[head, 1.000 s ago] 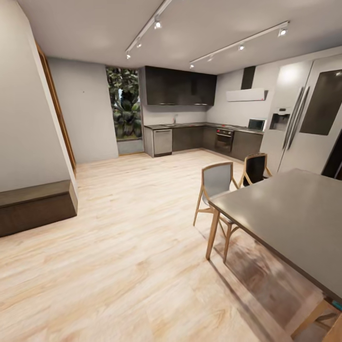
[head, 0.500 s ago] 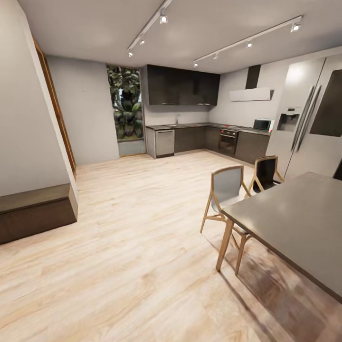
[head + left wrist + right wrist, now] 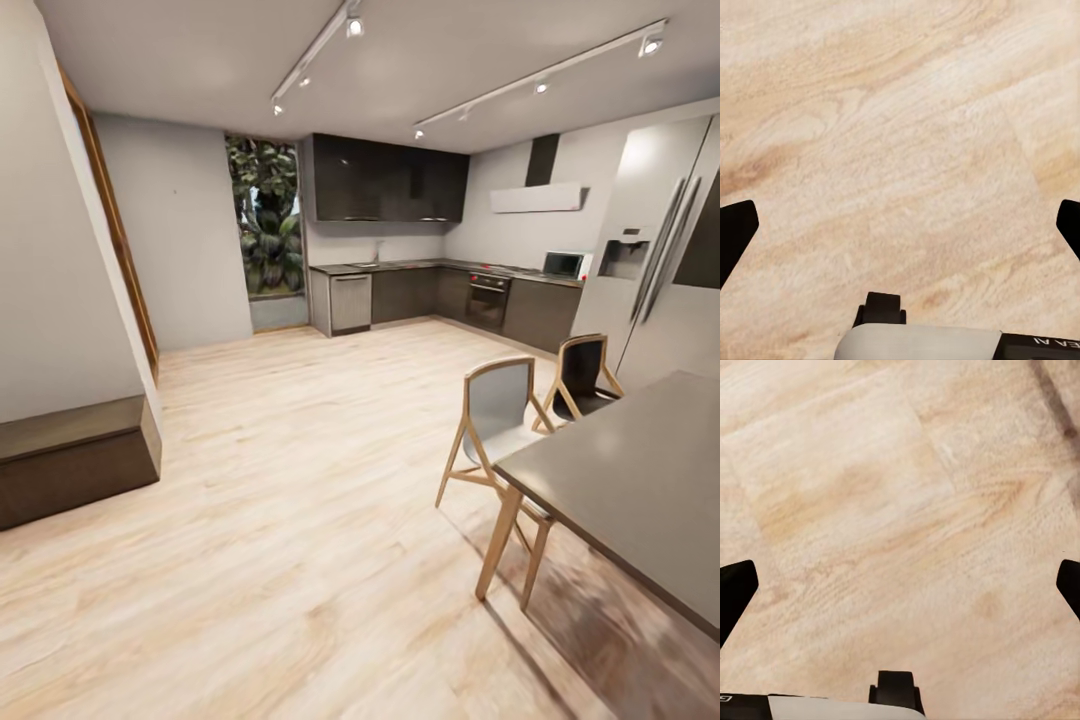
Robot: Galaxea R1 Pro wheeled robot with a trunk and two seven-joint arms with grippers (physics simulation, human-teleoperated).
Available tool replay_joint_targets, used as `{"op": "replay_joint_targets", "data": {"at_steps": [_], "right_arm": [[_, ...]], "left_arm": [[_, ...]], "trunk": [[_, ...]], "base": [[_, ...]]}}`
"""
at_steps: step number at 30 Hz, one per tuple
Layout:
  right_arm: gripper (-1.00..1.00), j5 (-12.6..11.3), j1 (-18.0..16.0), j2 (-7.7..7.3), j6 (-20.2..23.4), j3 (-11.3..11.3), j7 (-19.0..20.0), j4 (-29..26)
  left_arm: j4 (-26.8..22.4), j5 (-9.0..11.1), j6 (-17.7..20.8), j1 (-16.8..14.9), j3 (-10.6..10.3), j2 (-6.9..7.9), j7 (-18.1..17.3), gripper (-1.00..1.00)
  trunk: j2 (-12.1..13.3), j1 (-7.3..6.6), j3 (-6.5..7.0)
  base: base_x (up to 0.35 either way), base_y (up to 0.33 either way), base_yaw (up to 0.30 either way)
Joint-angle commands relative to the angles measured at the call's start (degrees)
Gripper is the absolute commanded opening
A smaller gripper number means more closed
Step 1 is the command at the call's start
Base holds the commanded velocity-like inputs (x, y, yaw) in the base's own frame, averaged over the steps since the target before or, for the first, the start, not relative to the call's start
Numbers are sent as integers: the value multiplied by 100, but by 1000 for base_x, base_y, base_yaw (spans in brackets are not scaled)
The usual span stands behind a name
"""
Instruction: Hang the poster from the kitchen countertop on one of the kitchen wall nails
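Observation:
The kitchen countertop [image 3: 440,265] is a thin grey slab on dark cabinets along the far wall, with a small tap near its left end. No poster can be seen on it. A tiny dark speck [image 3: 176,189] sits on the grey wall left of the plant window; it may be a wall nail. In the left wrist view my left gripper [image 3: 900,225] hangs open over pale wooden floor, its black fingertips [image 3: 735,232] far apart and empty. My right gripper [image 3: 900,585] is open over the floor too, holding nothing.
A grey dining table [image 3: 640,480] with two wooden chairs [image 3: 497,420] stands at the right. A big steel fridge [image 3: 665,270] is behind it. A dark low bench [image 3: 70,455] juts from the left wall. Open wooden floor [image 3: 300,450] runs up to the kitchen.
The whole head view has shifted: the table and chairs slide right and the kitchen looks slightly closer, so the camera has moved. No object in the room has moved.

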Motion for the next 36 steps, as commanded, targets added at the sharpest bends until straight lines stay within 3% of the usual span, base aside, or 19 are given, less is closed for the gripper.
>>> {"op": "replay_joint_targets", "data": {"at_steps": [1, 10, 11, 15, 36], "right_arm": [[100, 37, -3, -4, -19, 6, -1, 4], [100, 33, -3, -14, -28, -21, -1, -2], [100, 32, -72, -18, -278, -31, -7, -58], [100, 28, -94, -11, -499, -31, -9, -92], [100, 32, -74, -12, -577, 1, -10, -48]], "left_arm": [[-6, 1, -9, 1, 18, -6, -6, 100], [-25, 4, -9, 1, -48, -23, -6, 100], [-326, 9, -9, 2, -67, -34, 1, 100], [-464, 4, -9, 1, -40, -20, 2, 100], [-459, -7, -9, 2, 12, -16, -6, 100]], "trunk": [[-2, 4, -4], [-2, 4, -4], [-2, 4, -4], [-2, 4, -4], [-2, 4, -4]], "base": [[328, 94, 0], [334, 29, 0], [337, 1, 0], [337, 0, 0], [337, 0, 2]]}}
